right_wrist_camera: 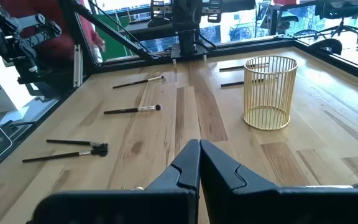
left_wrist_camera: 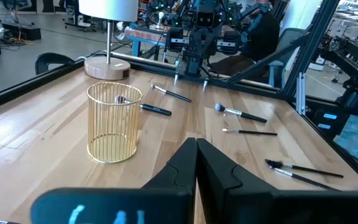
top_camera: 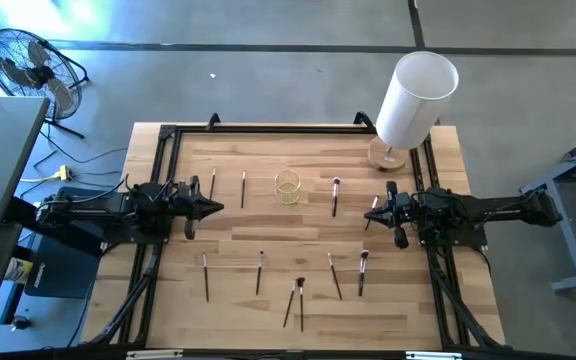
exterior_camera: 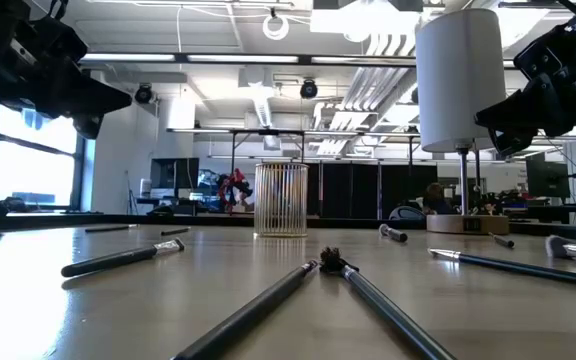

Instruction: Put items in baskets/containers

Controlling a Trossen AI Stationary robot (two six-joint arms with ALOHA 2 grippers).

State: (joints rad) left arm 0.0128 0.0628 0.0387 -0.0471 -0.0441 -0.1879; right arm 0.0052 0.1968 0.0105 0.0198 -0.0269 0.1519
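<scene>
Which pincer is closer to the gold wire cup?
Left. The left pincer sits some way from the cup; the right pincer is slightly farther off on its other side.

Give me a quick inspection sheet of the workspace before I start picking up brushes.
Surface: wooden table, bare between items.
Job's things: wire cup upright near table centre, apparently empty; makeup brushes scattered flat, none in the cup; two lie tip to tip.
Clutter: white cylinder on wooden base at the far right corner.
Grippers: left tool shut, above the table's left side; right tool shut, on the right; both hold nothing.
Cables: some on the floor near the fan.
Surroundings: a lab with desks; one seated person beyond the table.
</scene>
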